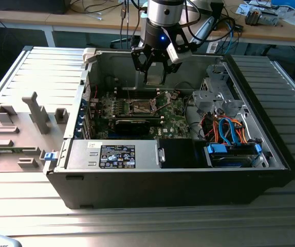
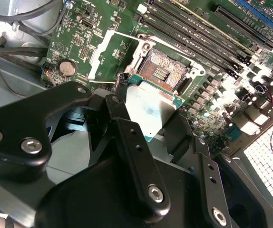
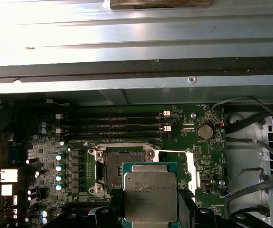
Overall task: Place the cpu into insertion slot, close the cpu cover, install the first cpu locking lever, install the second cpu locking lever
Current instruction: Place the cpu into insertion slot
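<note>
Gripper point(image 1: 155, 72) clamped on cpu point(image 3: 150, 197) edges, poised well above and to one side of insertion slot point(image 3: 124, 164). Chip likely light, rigid, underside fragile; hold by edges only.

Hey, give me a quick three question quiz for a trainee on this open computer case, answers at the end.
1. True or false: the cpu already sits in the insertion slot.
2. What does the gripper hold? A) the cpu B) a blue cable C) nothing
3. Fill in: the cpu cover stands ___ (open or shut).

Key: 1 false; 2 A; 3 open.
</note>
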`<state>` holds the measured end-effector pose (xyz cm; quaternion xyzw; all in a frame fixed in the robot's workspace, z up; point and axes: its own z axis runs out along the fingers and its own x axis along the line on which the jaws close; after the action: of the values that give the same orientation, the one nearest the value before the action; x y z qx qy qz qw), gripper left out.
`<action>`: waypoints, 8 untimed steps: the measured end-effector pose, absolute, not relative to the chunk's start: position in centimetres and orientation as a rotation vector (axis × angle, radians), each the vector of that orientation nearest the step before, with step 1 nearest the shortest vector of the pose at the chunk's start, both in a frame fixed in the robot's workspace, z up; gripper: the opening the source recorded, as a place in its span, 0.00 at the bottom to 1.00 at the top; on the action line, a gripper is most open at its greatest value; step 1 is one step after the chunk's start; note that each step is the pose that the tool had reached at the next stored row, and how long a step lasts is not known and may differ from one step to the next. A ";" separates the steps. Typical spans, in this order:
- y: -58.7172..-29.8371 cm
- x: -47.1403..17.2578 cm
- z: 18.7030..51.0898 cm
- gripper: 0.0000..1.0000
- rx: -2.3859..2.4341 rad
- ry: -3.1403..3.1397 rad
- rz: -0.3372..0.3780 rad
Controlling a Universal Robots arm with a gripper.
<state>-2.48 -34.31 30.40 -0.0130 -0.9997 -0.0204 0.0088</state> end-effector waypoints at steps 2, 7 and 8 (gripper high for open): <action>-34.3 -2.5 30.4 0.54 -0.041 -3.123 -0.064; -34.3 -2.5 30.2 0.54 -0.041 -3.123 -0.064; -34.3 -2.5 30.2 0.54 -0.041 -3.123 -0.064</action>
<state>-2.52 -34.33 30.22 -0.0130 -0.9997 -0.0204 0.0088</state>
